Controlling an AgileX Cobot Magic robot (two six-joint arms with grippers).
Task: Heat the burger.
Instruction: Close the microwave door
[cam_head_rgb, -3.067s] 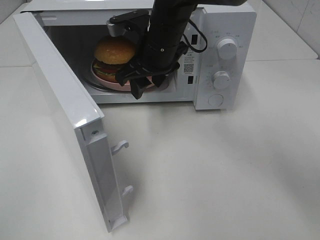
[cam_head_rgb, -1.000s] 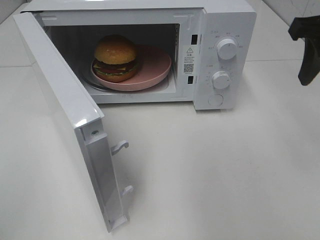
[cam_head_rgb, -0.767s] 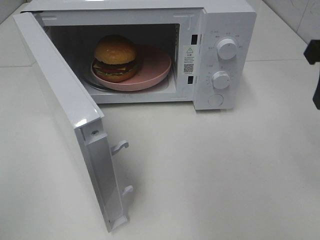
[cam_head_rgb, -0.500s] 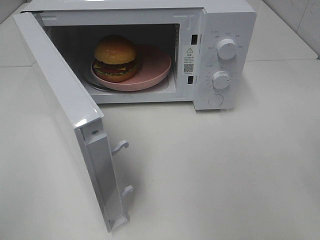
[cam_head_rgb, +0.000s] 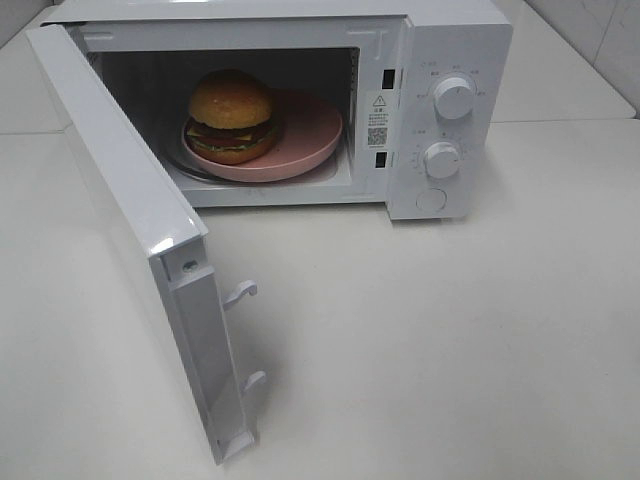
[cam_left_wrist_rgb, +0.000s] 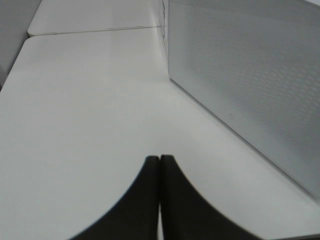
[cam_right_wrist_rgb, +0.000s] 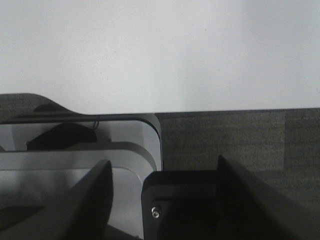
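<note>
Golden-brown, the burger (cam_head_rgb: 231, 112) sits on the left part of the pink plate (cam_head_rgb: 318, 128) inside the microwave (cam_head_rgb: 482, 150), whose door (cam_head_rgb: 120, 170) stands open. I see the left gripper (cam_left_wrist_rgb: 160, 160) with fingers pressed together over the white table (cam_left_wrist_rgb: 75, 100). The right gripper (cam_right_wrist_rgb: 164, 161) has fingers spread wide.

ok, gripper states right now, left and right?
Left black gripper: closed, holding nothing.
Right black gripper: open, holding nothing.

Golden-brown burger (cam_head_rgb: 231, 102), pink plate (cam_head_rgb: 316, 130), white microwave (cam_head_rgb: 455, 40) with seemingly dotted side.
</note>
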